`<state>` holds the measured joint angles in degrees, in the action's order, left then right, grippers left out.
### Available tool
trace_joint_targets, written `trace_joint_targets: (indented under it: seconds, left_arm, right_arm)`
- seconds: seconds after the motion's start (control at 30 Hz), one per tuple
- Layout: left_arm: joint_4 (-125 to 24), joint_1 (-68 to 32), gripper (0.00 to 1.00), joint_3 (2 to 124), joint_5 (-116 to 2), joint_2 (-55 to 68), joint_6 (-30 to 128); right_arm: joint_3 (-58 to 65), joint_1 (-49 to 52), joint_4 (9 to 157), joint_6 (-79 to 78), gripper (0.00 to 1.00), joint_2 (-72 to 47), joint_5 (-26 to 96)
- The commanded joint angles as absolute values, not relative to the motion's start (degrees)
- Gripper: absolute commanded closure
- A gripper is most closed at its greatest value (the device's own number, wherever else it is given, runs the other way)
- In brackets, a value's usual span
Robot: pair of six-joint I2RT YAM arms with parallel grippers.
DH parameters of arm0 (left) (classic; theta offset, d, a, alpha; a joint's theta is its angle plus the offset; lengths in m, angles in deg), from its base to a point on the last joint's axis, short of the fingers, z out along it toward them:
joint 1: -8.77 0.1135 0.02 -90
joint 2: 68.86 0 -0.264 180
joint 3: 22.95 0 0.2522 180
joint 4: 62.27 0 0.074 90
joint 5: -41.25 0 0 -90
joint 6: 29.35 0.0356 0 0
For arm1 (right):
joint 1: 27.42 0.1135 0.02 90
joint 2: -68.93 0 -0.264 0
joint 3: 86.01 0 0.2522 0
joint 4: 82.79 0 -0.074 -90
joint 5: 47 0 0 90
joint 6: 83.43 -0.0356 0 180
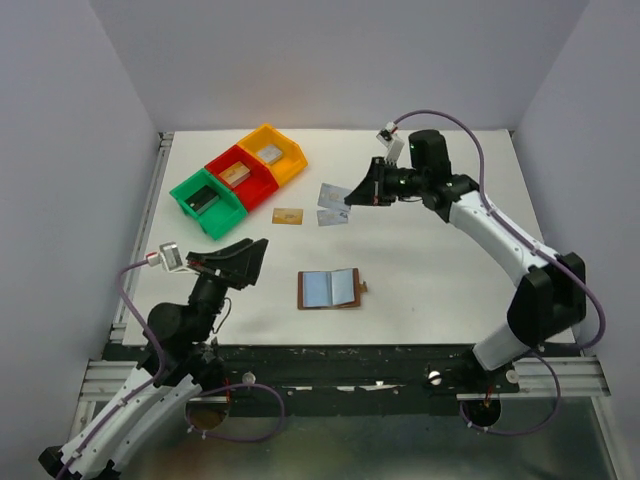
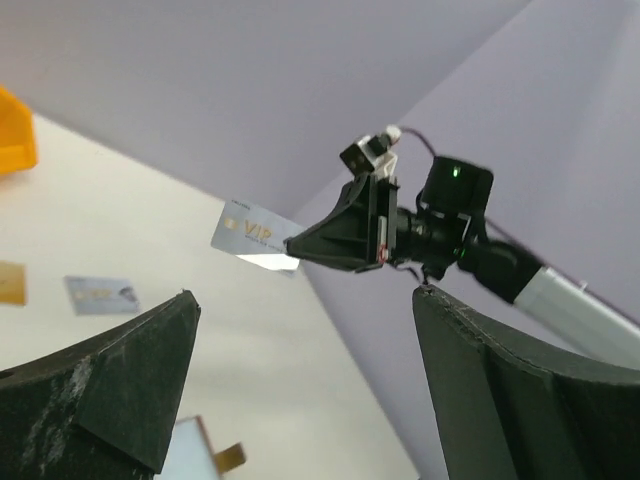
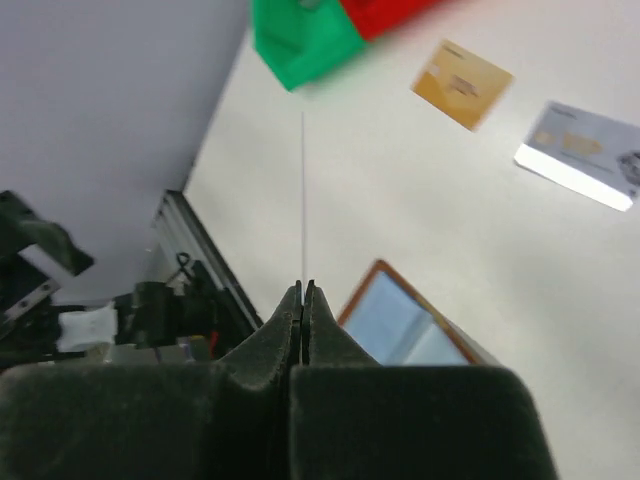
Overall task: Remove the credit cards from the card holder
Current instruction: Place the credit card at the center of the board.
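Observation:
The card holder (image 1: 330, 289) lies open on the table with its light-blue inner faces up and its snap tab to the right. It also shows as card holder (image 3: 410, 325) and card holder (image 2: 195, 450). My right gripper (image 1: 349, 198) hovers above the table, shut on a silvery credit card (image 2: 255, 233) marked VIP. In the right wrist view this card (image 3: 303, 200) is a thin edge-on line rising from the right gripper (image 3: 304, 288). A gold card (image 1: 287, 216) and a silvery card (image 1: 332, 217) lie flat on the table. My left gripper (image 1: 252, 262) is open and empty, left of the holder.
Green bin (image 1: 228, 216), red bin (image 1: 262, 190) and yellow bin (image 1: 290, 160) stand in a diagonal row at the back left, each holding a small block. A metal rail runs along the table's left edge. Purple walls enclose the back and sides.

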<state>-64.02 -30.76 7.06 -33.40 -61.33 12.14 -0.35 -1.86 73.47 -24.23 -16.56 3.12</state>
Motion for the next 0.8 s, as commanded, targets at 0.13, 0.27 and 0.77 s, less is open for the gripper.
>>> trace_joint_targets:
  seconds: [0.13, 0.27, 0.77]
  left_arm:
    - [-39.9, -30.5, 0.01, 15.5, -41.4, -47.2, 15.7]
    - [-41.6, -30.4, 0.01, 15.5, -47.3, -44.2, 17.1]
    - [-50.3, -30.4, 0.01, 8.7, -52.3, -45.1, 16.6]
  right_arm:
    - [17.5, -4.7, 39.4, -7.5, 1.0, -40.4, 4.9]
    - [20.7, -4.8, 38.4, -5.7, 1.0, -46.0, 4.4]
    - [25.8, -5.5, 41.0, -7.8, 0.99, -58.2, -3.1]
